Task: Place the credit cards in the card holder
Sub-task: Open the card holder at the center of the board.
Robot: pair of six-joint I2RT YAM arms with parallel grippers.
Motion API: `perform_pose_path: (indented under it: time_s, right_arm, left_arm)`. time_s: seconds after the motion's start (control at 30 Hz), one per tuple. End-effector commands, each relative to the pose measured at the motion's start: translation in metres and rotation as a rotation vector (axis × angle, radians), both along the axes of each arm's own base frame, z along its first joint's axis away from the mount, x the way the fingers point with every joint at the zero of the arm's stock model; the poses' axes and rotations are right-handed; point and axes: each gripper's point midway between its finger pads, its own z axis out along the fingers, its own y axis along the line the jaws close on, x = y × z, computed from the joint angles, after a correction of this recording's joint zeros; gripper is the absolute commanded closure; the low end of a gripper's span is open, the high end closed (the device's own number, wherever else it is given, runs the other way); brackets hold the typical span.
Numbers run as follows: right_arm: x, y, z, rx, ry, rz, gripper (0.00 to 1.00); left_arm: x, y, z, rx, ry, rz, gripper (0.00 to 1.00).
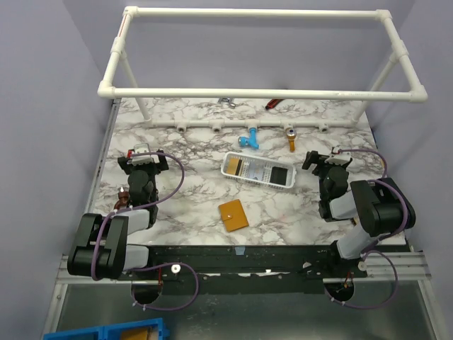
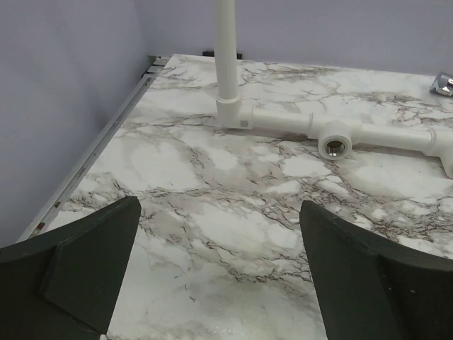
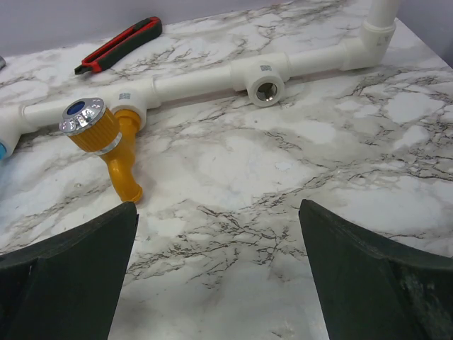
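Observation:
The orange card holder (image 1: 233, 214) lies flat on the marble table, near the front middle. The credit cards lie in a white mesh basket (image 1: 257, 171) behind it: a black card (image 1: 279, 175) at the right end and a dark and gold one (image 1: 238, 166) at the left end. My left gripper (image 1: 145, 157) is open and empty at the left side of the table, well left of the basket. My right gripper (image 1: 327, 159) is open and empty just right of the basket. Neither wrist view shows the cards or the holder.
A white pipe frame (image 1: 258, 92) stands over the back of the table, with its bottom pipe (image 2: 340, 131) along the back. A blue fitting (image 1: 248, 140), an orange fitting (image 3: 113, 145), a red-and-black utility knife (image 3: 119, 44) and a metal part (image 1: 226, 101) lie near it.

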Motion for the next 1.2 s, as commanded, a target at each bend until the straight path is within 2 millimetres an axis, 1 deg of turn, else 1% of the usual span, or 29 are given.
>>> perform_pose_path:
  time_s: [0.0, 0.1, 0.17, 0.2, 0.3, 0.33, 0.37, 0.4, 0.43, 0.5, 0.53, 0.57, 0.6, 0.63, 0.67, 0.7, 0.73, 0.77, 0.83, 0.9, 0.93, 0.97, 1.0, 1.03, 1.1, 1.17]
  right_arm:
    - [0.0, 0.002, -0.005, 0.004, 0.017, 0.01, 0.0]
    - [-0.001, 0.001, -0.004, 0.001, 0.012, 0.007, 0.0]
    - [-0.002, -0.008, 0.001, 0.011, -0.001, -0.049, 0.0]
    - [-0.003, -0.009, 0.001, 0.02, 0.015, -0.056, 0.0]
    - [-0.002, -0.01, 0.015, 0.015, 0.023, -0.069, 0.0]
    - [-0.003, -0.014, 0.021, 0.032, 0.025, -0.099, 0.0]
    - [-0.004, -0.018, 0.021, 0.067, 0.055, -0.136, 0.0]
    - [-0.006, -0.021, 0.025, 0.116, 0.069, -0.169, 0.0]
    - [-0.005, -0.019, 0.026, 0.163, 0.094, -0.181, 0.0]
    - [-0.002, -0.008, 0.036, 0.206, 0.117, -0.132, 0.0]
    - [0.001, -0.003, 0.042, 0.268, 0.119, -0.126, 0.0]
    - [0.002, 0.0, 0.04, 0.363, 0.15, -0.155, 0.0]
    - [0.0, 0.005, 0.033, 0.468, 0.209, -0.19, 0.0]
    - [0.002, 0.022, 0.032, 0.515, 0.265, -0.108, 0.0]
    - [0.005, 0.044, 0.037, 0.51, 0.318, 0.021, 0.0]
    - [0.002, 0.066, 0.04, 0.547, 0.361, 0.136, 0.0]
    - [-0.004, 0.081, 0.043, 0.584, 0.366, 0.214, 0.0]
    - [-0.012, 0.096, 0.052, 0.619, 0.345, 0.314, 0.0]
    - [-0.028, 0.108, 0.059, 0.671, 0.339, 0.376, 0.0]
    - [-0.04, 0.118, 0.055, 0.643, 0.421, 0.41, 0.0]
    - [-0.047, 0.126, 0.054, 0.593, 0.456, 0.43, 0.0]
    - [-0.055, 0.132, 0.052, 0.544, 0.495, 0.414, 0.0]
    - [-0.06, 0.138, 0.056, 0.496, 0.49, 0.421, 0.0]
    - [-0.069, 0.143, 0.053, 0.456, 0.523, 0.414, 0.0]
    - [-0.079, 0.152, 0.063, 0.415, 0.507, 0.419, 0.0]
    - [-0.086, 0.166, 0.079, 0.446, 0.475, 0.492, 0.0]
  left_arm:
    - [0.001, -0.004, 0.005, 0.003, -0.02, -0.027, 0.02]
    - [0.003, -0.011, 0.005, 0.019, -0.015, -0.07, 0.02]
    - [0.005, -0.02, 0.003, 0.029, 0.004, -0.152, 0.02]
    - [0.007, -0.02, 0.002, 0.026, 0.012, -0.166, 0.02]
    - [0.006, -0.03, 0.009, 0.043, 0.004, -0.232, 0.02]
    - [0.007, -0.032, 0.009, 0.066, 0.026, -0.247, 0.02]
    - [0.008, -0.036, 0.012, 0.073, 0.052, -0.272, 0.02]
    - [0.009, -0.038, 0.015, 0.076, 0.077, -0.288, 0.02]
    - [0.01, -0.04, 0.021, 0.078, 0.097, -0.299, 0.02]
    - [0.01, -0.043, 0.032, 0.092, 0.13, -0.323, 0.02]
    - [0.009, -0.047, 0.037, 0.097, 0.142, -0.344, 0.02]
    - [0.008, -0.05, 0.039, 0.097, 0.167, -0.367, 0.02]
    - [0.008, -0.052, 0.04, 0.09, 0.199, -0.379, 0.02]
    - [0.007, -0.055, 0.039, 0.073, 0.252, -0.397, 0.02]
    - [0.005, -0.058, 0.034, 0.052, 0.311, -0.414, 0.02]
    - [0.004, -0.064, 0.037, 0.044, 0.342, -0.449, 0.02]
    - [0.001, -0.069, 0.038, 0.033, 0.373, -0.471, 0.02]
    - [-0.003, -0.074, 0.041, 0.017, 0.404, -0.495, 0.02]
    - [-0.016, -0.088, 0.042, 0.006, 0.46, -0.56, 0.02]
    - [-0.03, -0.103, 0.04, 0.036, 0.488, -0.628, 0.02]
    - [-0.039, -0.112, 0.035, 0.072, 0.52, -0.677, 0.02]
    - [-0.045, -0.119, 0.03, 0.096, 0.551, -0.712, 0.02]
    - [-0.053, -0.127, 0.023, 0.112, 0.584, -0.747, 0.02]
    - [-0.059, -0.133, 0.016, 0.122, 0.614, -0.778, 0.02]
    - [-0.069, -0.147, 0.008, 0.132, 0.647, -0.835, 0.02]
    - [-0.08, -0.161, 0.005, 0.122, 0.668, -0.905, 0.02]
